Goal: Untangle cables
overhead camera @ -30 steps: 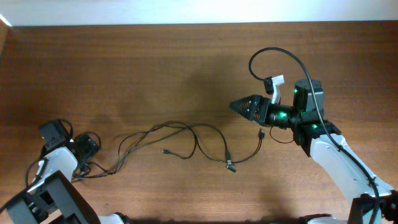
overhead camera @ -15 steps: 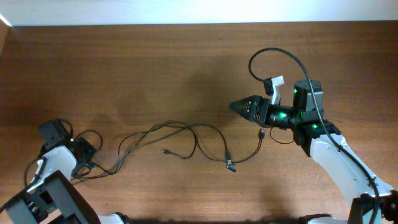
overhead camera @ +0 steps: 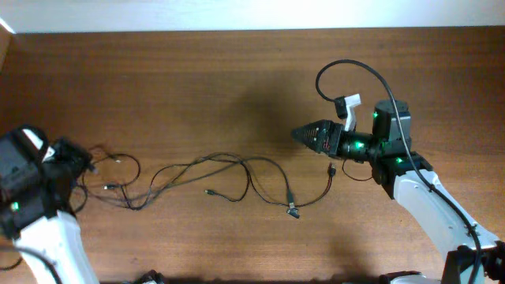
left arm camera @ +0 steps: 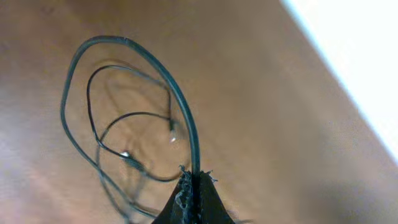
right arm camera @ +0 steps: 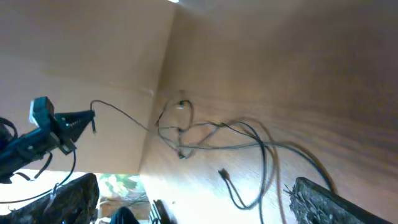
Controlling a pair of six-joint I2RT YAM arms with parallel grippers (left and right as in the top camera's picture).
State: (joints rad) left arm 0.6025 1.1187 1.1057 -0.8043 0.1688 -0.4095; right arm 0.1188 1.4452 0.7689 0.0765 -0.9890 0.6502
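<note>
Left tool (overhead camera: 77, 156): closed, pinching one strand of the cables (overhead camera: 211, 158); it sat at the left edge of the counter (overhead camera: 197, 79).
Left wrist view: fingertips (left arm camera: 202, 200) were pressed together. The pinched strand rose out of them, made a tall loop and curved back down the left side.
Loops by left tool: thinner strands curled behind the pinched one, with two small plug ends inside the loops. Overhead showed this bunch just right of the left tool.
Lift: the right wrist view showed the left tool raised off the counter, with a single strand running from it down to the bunch.
Cable spread: long strands ran from the left bunch rightward across the middle of the counter, crossing each other left of centre.
Plug ends: one plug (overhead camera: 208, 192) lay near of the crossing, a larger connector (overhead camera: 293, 211) was nearest of all, and a third plug (overhead camera: 332, 169) sat at the right end.
Right tool (overhead camera: 304, 135): open, with the fingers well apart at the lower corners of its wrist view and nothing between them.
Right tool position: right of centre, tip pointing left, just far of the third plug and apart from it.
Height of right tool over counter: well above it.
</note>
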